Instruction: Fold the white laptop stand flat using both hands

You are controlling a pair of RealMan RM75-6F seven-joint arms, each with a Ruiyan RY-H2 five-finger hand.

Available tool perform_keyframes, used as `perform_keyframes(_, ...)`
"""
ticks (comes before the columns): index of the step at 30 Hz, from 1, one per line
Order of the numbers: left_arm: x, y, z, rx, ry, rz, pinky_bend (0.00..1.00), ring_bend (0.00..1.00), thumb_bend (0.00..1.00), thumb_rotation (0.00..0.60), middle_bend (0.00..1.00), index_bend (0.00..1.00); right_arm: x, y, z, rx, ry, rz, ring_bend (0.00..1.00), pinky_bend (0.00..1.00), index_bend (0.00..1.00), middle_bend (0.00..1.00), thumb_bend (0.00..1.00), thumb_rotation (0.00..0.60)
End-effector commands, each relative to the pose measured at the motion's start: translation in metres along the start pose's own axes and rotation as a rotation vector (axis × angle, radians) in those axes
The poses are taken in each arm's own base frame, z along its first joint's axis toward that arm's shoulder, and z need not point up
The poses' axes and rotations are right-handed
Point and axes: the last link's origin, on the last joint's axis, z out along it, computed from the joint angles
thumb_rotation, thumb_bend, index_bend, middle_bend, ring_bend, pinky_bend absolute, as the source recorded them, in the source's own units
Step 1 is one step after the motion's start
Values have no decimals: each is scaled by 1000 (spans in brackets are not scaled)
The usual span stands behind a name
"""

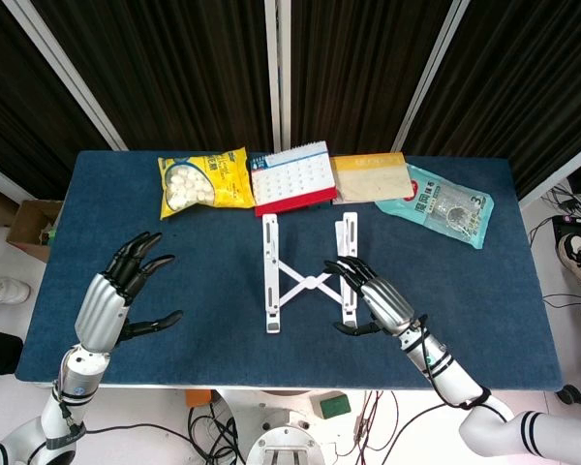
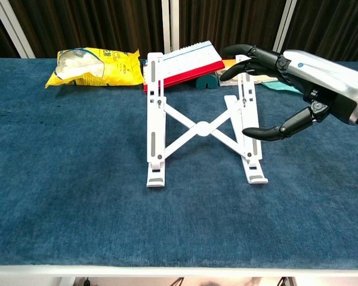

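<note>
Head view shows both hands; chest view shows only the right hand (image 2: 286, 89) and none of the left. White laptop stand (image 1: 308, 276) sits spread open at table centre, its two rails joined by a crossed brace, raised at the far end per chest view (image 2: 200, 125).

Right hand (image 1: 373, 295) is at 3 o'clock of the stand, released, fingers apart over the right rail, thumb low beside it; contact cannot be told. Left hand (image 1: 126, 286) is at 9 o'clock, well apart from the stand, released, fingers spread, grasping nothing.

Blue table (image 1: 484, 310): bare cloth between the left hand and the stand, and along the near edge.

Far edge, 12 o'clock: yellow bag (image 1: 203, 182) of white balls, desk calendar (image 1: 292, 174), tan packet (image 1: 370, 177), teal packet (image 1: 447, 205).
</note>
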Motion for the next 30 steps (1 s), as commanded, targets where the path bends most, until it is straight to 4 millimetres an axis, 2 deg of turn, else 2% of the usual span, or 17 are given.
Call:
perform_keyframes(1, -4, -8, 1, 24, -16, -1, 148, 40, 0, 600, 32, 175, 0, 1, 4, -5, -3, 1, 18, 47, 39, 201, 200, 600)
perform_keyframes(5, -6, -18, 0, 62, -41, 13, 148, 40, 0, 600, 32, 175, 1, 1, 10, -5, -8, 7, 18, 47, 39, 201, 200, 600)
perform_keyframes(8, -5, -22, -4, 84, -55, 33, 148, 40, 0, 600, 32, 175, 10, 1, 11, -6, 9, 12, 18, 47, 39, 201, 200, 600)
perform_keyframes(14, 4, -32, -20, 155, -85, 90, 149, 40, 0, 600, 54, 176, 50, 18, 1, -124, 57, -38, 18, 47, 39, 187, 198, 600)
perform_keyframes(18, 9, -38, -35, 210, -85, 114, 148, 40, 0, 600, 57, 177, 83, 39, -9, -250, 92, -64, 18, 47, 39, 178, 196, 600)
perform_keyframes(21, 11, -40, -43, 244, -87, 115, 148, 40, 0, 600, 57, 176, 98, 56, -9, -336, 94, -41, 18, 48, 40, 178, 192, 600)
perform_keyframes(25, 13, -41, -49, 267, -79, 109, 149, 40, 0, 600, 57, 176, 104, 73, 7, -405, 48, 18, 18, 47, 39, 178, 177, 600)
perform_keyframes(30, 11, -40, -51, 277, -84, 109, 149, 40, 0, 600, 57, 176, 97, 82, 44, -419, -24, 32, 17, 33, 39, 178, 138, 600)
